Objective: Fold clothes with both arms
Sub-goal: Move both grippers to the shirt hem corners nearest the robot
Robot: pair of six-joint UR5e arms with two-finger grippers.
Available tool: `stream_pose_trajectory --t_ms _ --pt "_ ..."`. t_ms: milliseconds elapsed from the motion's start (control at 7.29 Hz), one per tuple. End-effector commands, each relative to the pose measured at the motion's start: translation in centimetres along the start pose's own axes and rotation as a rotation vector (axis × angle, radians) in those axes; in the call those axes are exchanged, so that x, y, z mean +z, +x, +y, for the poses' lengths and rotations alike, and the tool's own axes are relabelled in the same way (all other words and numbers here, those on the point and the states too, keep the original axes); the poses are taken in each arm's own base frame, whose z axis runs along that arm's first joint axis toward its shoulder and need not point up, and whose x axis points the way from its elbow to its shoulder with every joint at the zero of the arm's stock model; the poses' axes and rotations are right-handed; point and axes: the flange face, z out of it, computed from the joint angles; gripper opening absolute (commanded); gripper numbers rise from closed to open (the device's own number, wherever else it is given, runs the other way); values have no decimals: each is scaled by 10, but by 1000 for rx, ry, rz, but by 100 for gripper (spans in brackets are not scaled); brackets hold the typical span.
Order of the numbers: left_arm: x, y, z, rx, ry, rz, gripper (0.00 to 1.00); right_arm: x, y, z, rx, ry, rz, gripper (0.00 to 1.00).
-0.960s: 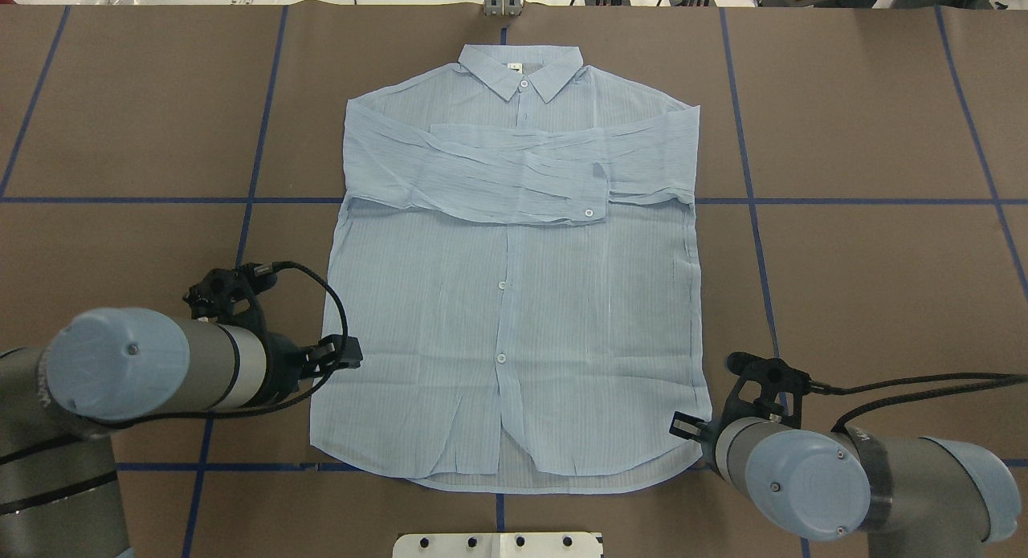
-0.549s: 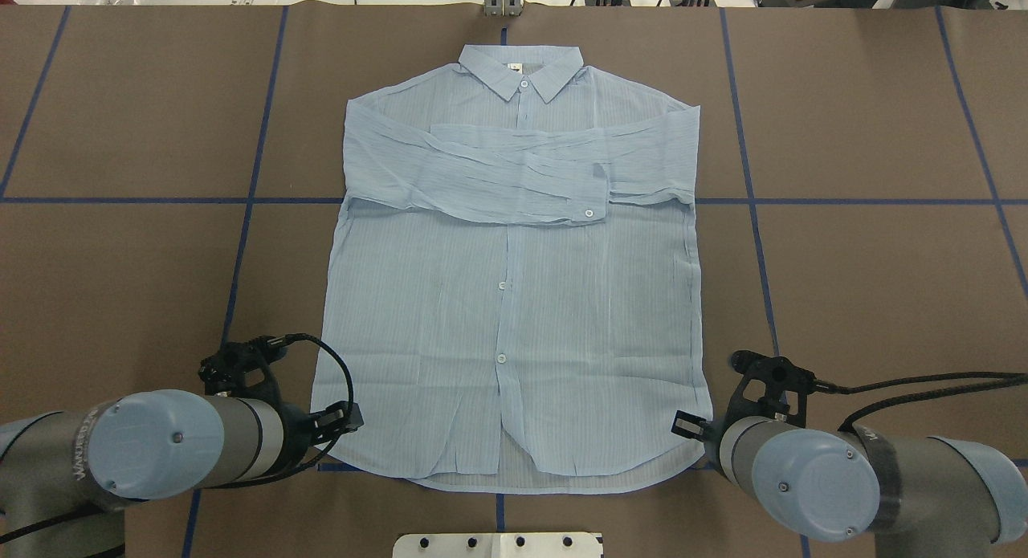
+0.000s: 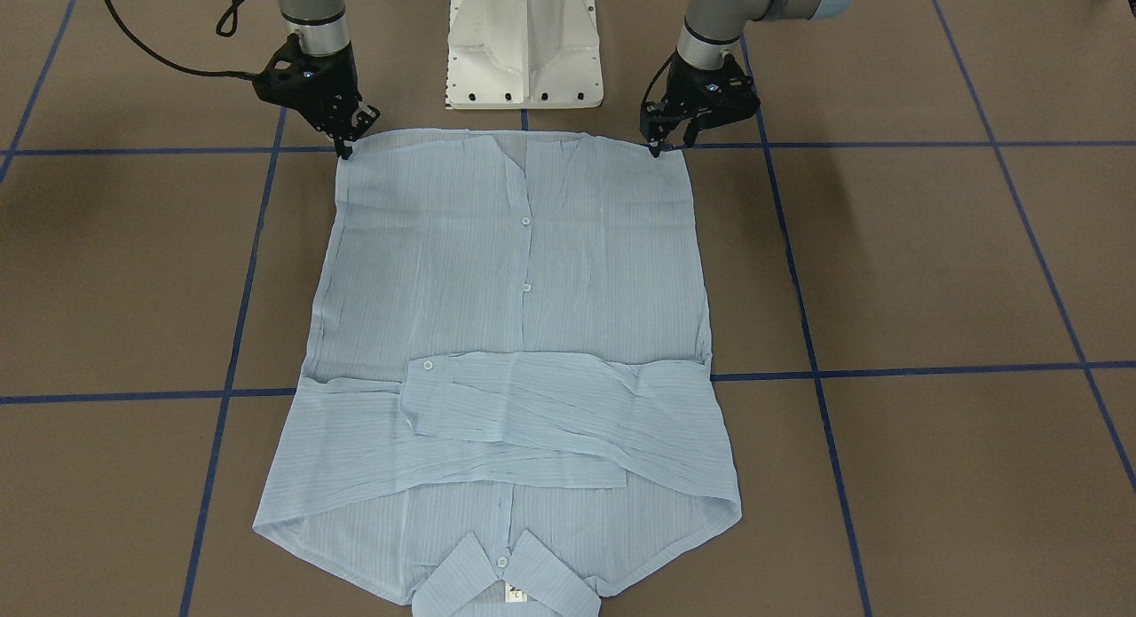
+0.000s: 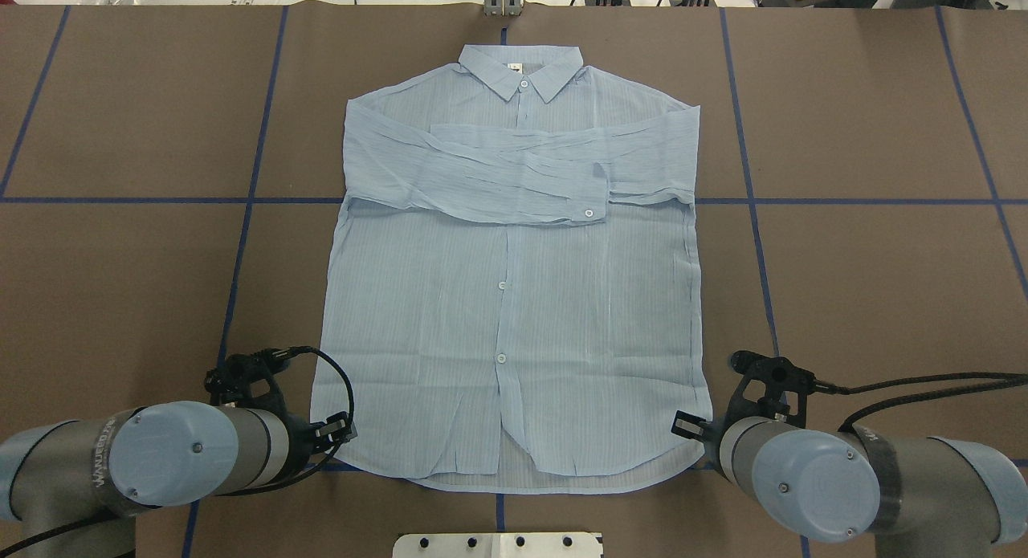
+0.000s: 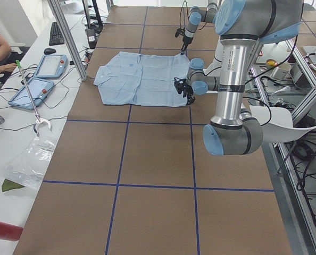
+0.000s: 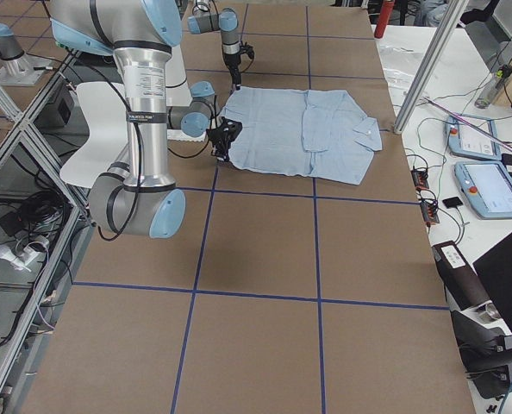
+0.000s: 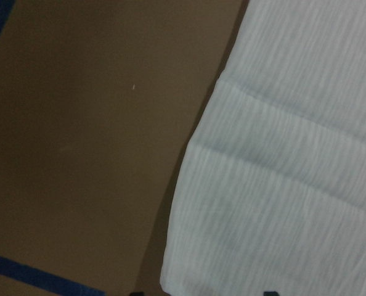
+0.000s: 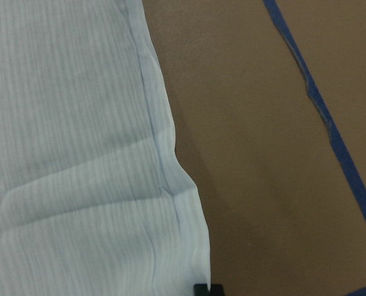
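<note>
Button-up shirt lay flat on the table, long axis running away from the robot, collar far, hem nearest; left gripper stood open astride its hem corner, holding nothing, while right gripper looked pinched shut on the opposite corner.

Overhead camera above base side, facing forward and down on table, front camera opposite, steep down, base at top, side cameras at table ends, high and far, wrist cameras very close on shirt hem corners, every view shares shirt
</note>
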Motion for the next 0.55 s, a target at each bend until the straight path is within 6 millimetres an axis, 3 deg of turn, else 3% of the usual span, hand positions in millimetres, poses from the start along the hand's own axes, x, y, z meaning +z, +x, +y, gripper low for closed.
stream_pose_trajectory --t_ms 0,137,274,411 --pt "10 -3 -1 1 4 -18 60 1 0 0 0 2 1 0" --pt "8 -3 -3 -5 7 -16 40 0 0 0 0 1 0 0" --pt "4 -1 -7 -8 12 -9 0 0 0 0 0 1 0 0" --pt "5 -3 -9 -6 17 -17 0 0 0 0 0 1 -2 0"
